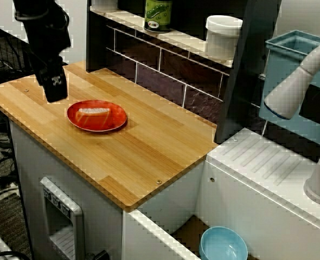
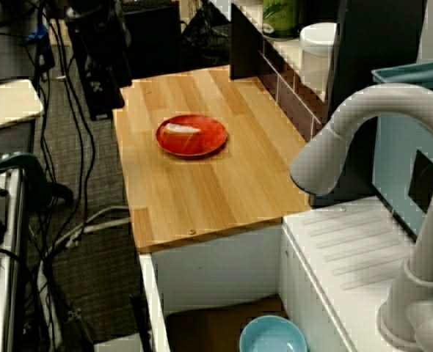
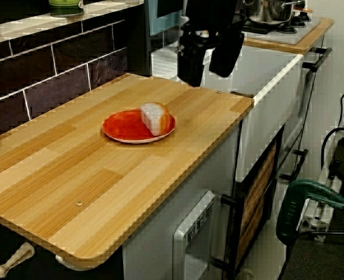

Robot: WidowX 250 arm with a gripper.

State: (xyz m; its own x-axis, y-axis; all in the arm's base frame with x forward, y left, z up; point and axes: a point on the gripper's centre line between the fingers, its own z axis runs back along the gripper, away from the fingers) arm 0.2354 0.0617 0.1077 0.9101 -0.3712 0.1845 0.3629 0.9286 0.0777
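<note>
Gripper (image 3: 207, 61) raised over wooden counter (image 1: 144, 157), just beside red plate (image 1: 96, 115), off its rim. In low view along counter, fingers (image 3: 188, 58) stand spread, nothing between them: released, empty. White-and-orange piece (image 3: 155, 118) lies on plate, toward one side, untouched.

Judgement: hover stage, no contact; reaching piece from here would need sideways shift over plate, then descent.

Around: green jar (image 1: 158, 14) and white tub (image 1: 223, 35) on shelf (image 1: 176, 39) behind plate, well apart. Faucet (image 1: 298, 84) and blue bowl (image 1: 223, 246) far from plate. Nothing between gripper and plate.
</note>
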